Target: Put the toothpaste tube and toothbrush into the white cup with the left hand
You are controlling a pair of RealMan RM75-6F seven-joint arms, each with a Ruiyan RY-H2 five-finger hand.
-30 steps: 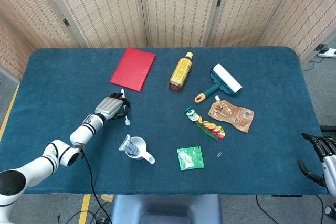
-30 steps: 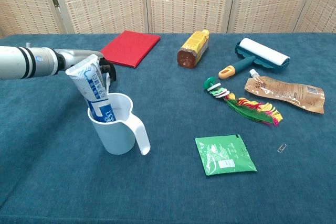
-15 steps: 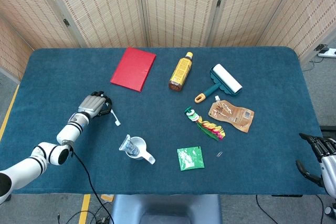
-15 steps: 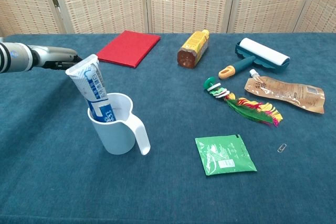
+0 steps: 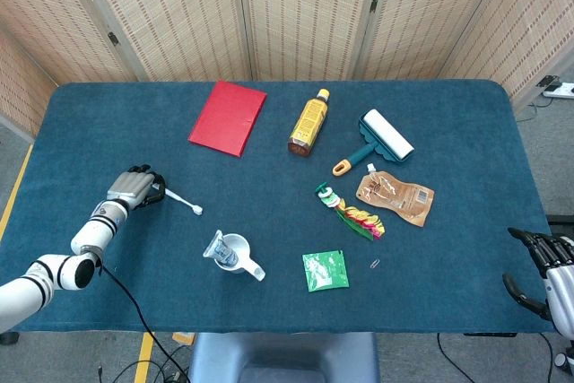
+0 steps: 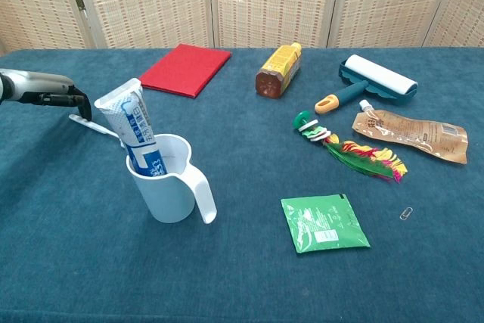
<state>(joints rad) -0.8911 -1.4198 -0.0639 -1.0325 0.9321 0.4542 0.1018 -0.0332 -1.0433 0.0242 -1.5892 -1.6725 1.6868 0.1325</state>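
Observation:
The white cup [image 5: 237,252] [image 6: 171,185] stands near the table's front, left of centre, and the blue-and-white toothpaste tube [image 5: 220,249] [image 6: 134,128] leans in it, cap down. The white toothbrush [image 5: 182,202] [image 6: 92,125] lies flat on the cloth, up and left of the cup. My left hand [image 5: 134,189] [image 6: 45,90] hovers just left of the toothbrush's near end with loosely curved fingers and still holds the brush by its handle end. My right hand [image 5: 541,259] hangs off the table's right front corner, fingers apart and empty.
A red book [image 5: 228,117], a brown bottle [image 5: 308,123], a teal lint roller [image 5: 378,139], a brown pouch [image 5: 396,196], a feather shuttlecock [image 5: 352,213], a green sachet [image 5: 326,270] and a paper clip [image 5: 375,264] lie across the back and right of the blue cloth.
My left hand has drawn back to the left, away from the cup. The toothbrush it held a second ago is still in its fingers.

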